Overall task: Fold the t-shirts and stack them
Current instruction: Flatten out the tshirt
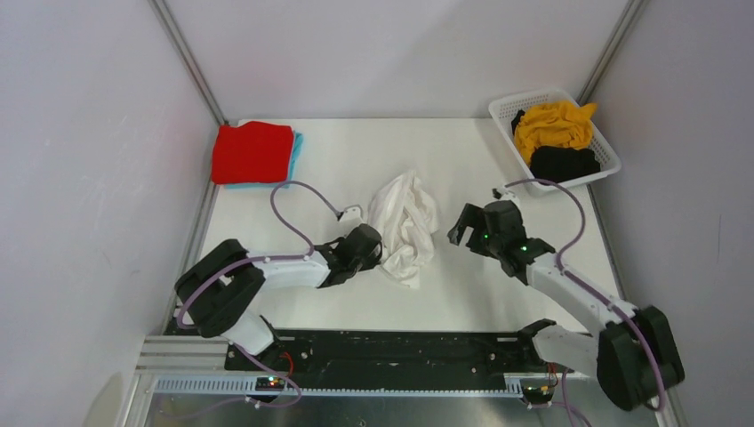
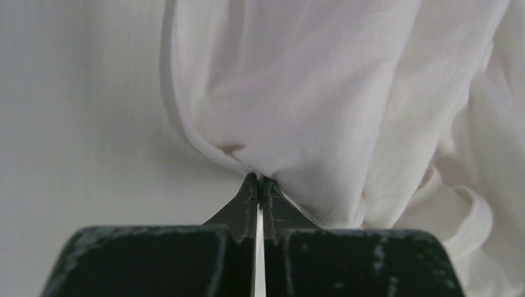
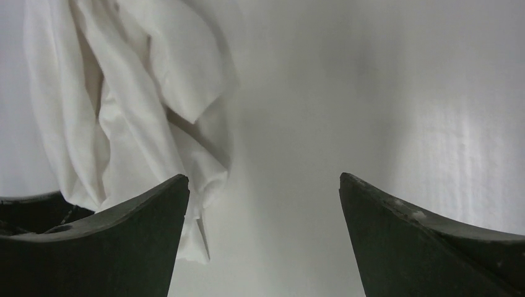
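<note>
Our left tool [image 2: 259, 183] pinches the near left edge of the white shirt [image 2: 347, 93]. Our right tool [image 3: 263, 179] hangs wide open, just right of it.

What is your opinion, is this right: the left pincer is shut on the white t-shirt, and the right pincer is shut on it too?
One point is wrong. The left pincer is indeed shut on the white t-shirt, but the right pincer is open and holds nothing. The right wrist view shows its jaws wide apart, with the cloth off to one side.
</note>
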